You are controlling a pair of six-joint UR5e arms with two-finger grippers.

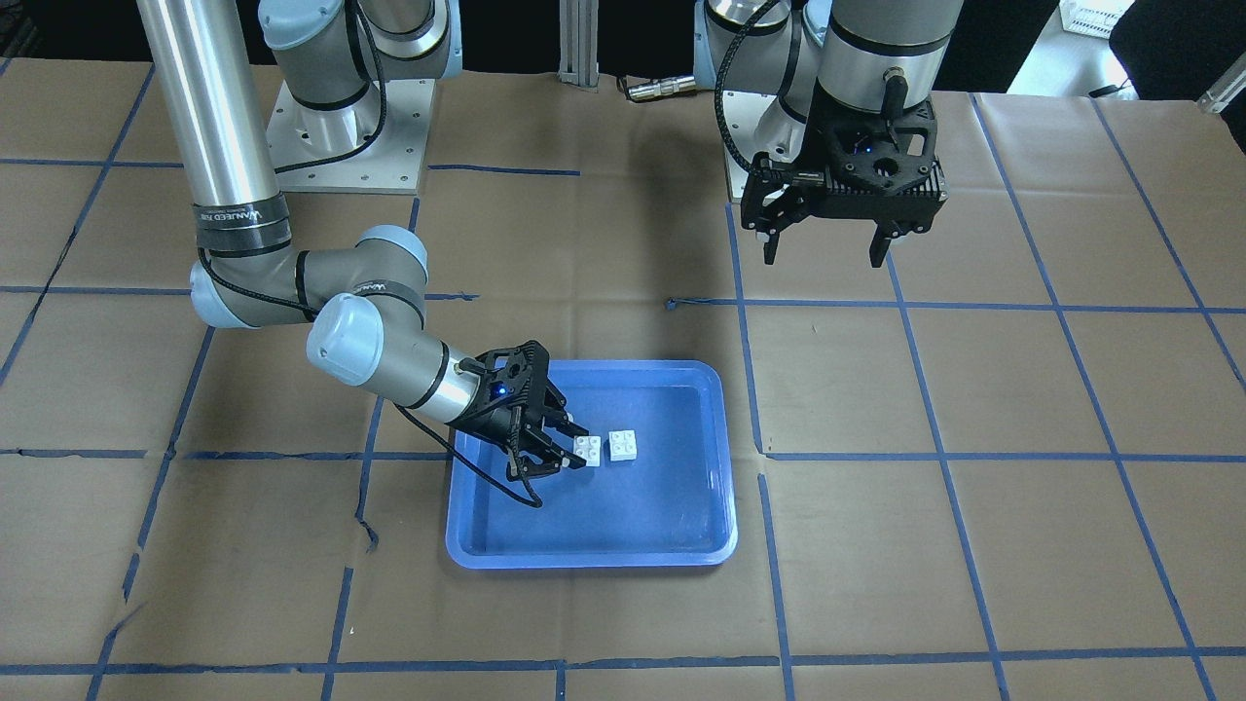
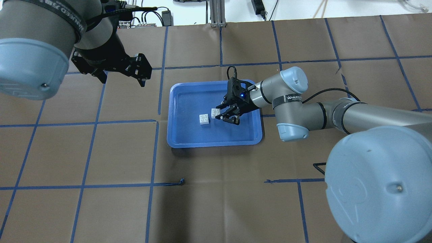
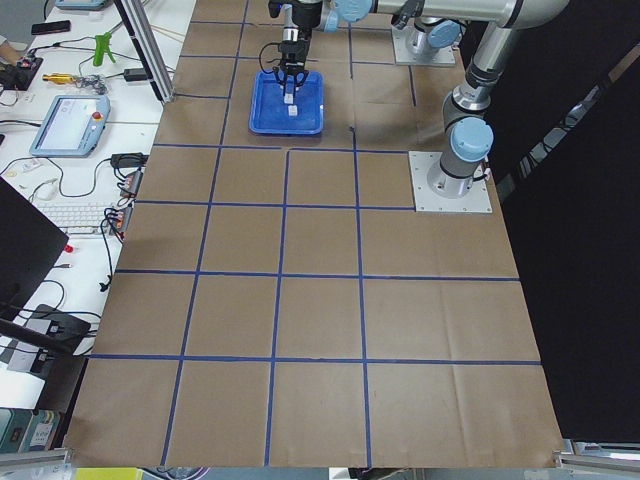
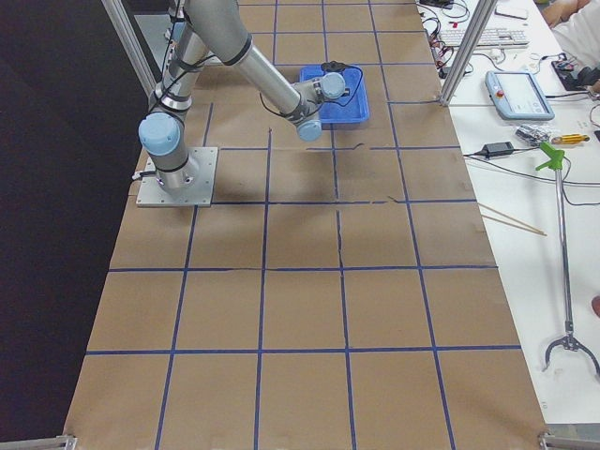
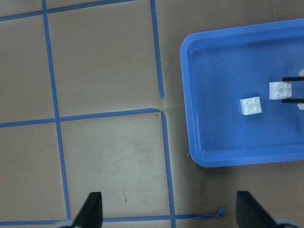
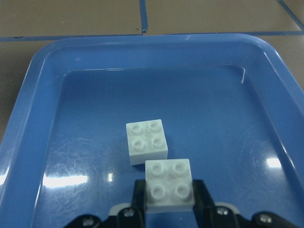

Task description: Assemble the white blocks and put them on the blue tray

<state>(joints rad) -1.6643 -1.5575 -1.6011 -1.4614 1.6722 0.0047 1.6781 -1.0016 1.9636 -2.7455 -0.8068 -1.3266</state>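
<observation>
Two white blocks lie inside the blue tray (image 2: pixel 182 141). My right gripper (image 2: pixel 218 113) reaches low into the tray and is shut on one white block (image 2: pixel 215 112), with a finger on each side in the right wrist view (image 6: pixel 168 185). The other white block (image 2: pixel 204 118) sits loose on the tray floor just beside it, studs up (image 6: pixel 146 141), and the two are separate. I cannot tell whether the held block is lifted. My left gripper (image 2: pixel 121 76) is open and empty, hovering over the table off the tray's left side.
The table is brown paper with blue tape grid lines (image 2: pixel 155 121). The arms' base plates (image 1: pixel 350 136) stand at the robot's side of the table. Desks with a keyboard and tools (image 3: pixel 70 130) line the table's far side.
</observation>
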